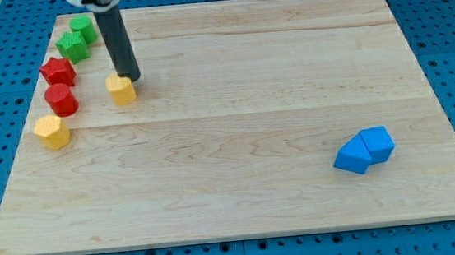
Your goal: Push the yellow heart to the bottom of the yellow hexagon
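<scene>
My tip (130, 76), no hand to open, touches the yellow heart's upper right edge; an off-centre shove risks hitting the red cylinder (61, 100), missing the yellow hexagon (52, 131)

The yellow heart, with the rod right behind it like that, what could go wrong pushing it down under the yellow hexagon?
1. My tip sits at the yellow heart's upper right edge; an off-centre push may spin it aside.
2. The red cylinder stands close to the yellow hexagon; a leftward push could knock either one.
</scene>
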Controlling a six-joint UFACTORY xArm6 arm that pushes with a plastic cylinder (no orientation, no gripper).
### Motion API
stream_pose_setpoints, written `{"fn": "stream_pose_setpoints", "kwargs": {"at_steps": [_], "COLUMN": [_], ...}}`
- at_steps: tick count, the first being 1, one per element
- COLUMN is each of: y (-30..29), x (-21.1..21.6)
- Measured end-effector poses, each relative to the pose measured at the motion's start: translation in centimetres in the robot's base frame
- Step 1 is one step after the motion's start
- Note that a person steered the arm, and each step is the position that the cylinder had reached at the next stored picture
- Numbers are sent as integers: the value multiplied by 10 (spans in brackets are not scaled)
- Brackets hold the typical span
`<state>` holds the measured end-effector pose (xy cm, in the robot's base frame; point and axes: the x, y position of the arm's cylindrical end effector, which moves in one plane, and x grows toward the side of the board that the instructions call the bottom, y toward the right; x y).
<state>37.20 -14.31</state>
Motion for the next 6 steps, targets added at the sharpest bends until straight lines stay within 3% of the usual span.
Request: {"fn": "stream_pose_setpoints", "kwargs": {"at_steps": [2,3,4,6], "y": [-5,19,-25,-25], "x": [75,31,8,86]}}
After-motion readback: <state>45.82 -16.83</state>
